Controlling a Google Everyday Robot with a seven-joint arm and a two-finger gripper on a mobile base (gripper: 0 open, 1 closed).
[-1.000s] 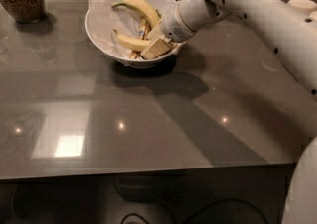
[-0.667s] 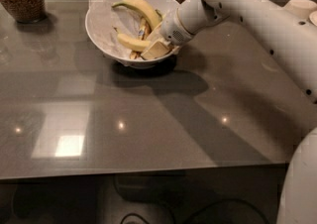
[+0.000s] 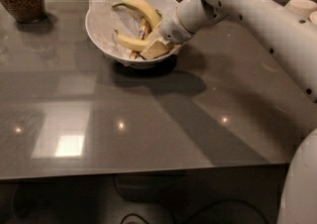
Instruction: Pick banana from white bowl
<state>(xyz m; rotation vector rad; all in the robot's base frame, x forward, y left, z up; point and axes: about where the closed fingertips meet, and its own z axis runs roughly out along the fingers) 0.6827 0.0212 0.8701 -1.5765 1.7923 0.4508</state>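
Grey bench (image 3: pixel 148 134), white bowl (image 3: pixel 94 32) at eleven o'clock.
At its four o'clock the claw (image 3: pixel 155 47), hold not tellable; the crowded banana (image 3: pixel 130 43) could slip.

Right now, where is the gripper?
In the camera view the gripper sits inside the white bowl, on its right side, beside the bananas.

Arm (image 3: pixel 257 15): glossy white shell running thick and rounded, segments meeting at bulging joint. Small dark round holes dotting shell along its length. Wrist section (image 3: pixel 174 26): narrowing to shorter cylinder, carrying fine speckled patch on its side. Claw (image 3: pixel 154 48): cream-tan, blocky, flat-faced, sitting at arm tip, down inside white bowl (image 3: pixel 99 17). Pale rounded body panel (image 3: pixel 302 188) showing at lower right edge.
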